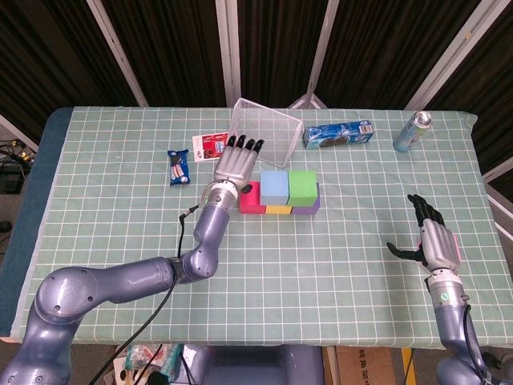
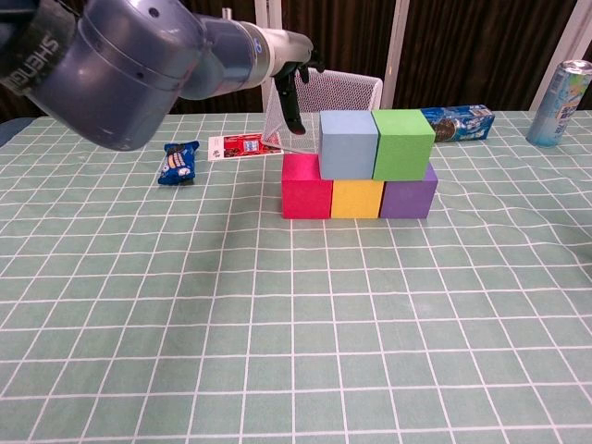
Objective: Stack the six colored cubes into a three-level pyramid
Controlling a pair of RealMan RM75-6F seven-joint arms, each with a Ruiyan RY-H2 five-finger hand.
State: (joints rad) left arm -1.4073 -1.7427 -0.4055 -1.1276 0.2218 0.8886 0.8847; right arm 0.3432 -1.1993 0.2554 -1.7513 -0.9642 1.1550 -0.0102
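Note:
Red (image 2: 307,185), yellow (image 2: 357,197) and purple (image 2: 408,191) cubes form a bottom row mid-table. A light blue cube (image 2: 348,143) and a green cube (image 2: 402,143) sit side by side on top of them. From the head view the blue cube (image 1: 275,188) and green cube (image 1: 302,185) cover most of the row, with the red cube (image 1: 251,200) showing at the left. My left hand (image 1: 238,160) hovers just left of the stack, fingers straight and apart, holding nothing. Its fingers (image 2: 291,97) hang beside the blue cube without touching it. My right hand (image 1: 434,238) is open near the table's right edge.
A tilted wire basket (image 1: 266,128) stands right behind the stack and my left hand. A blue cookie pack (image 1: 338,133) and a can (image 1: 412,131) lie at the back right. A snack bar (image 1: 179,168) and a red card (image 1: 212,147) lie to the left.

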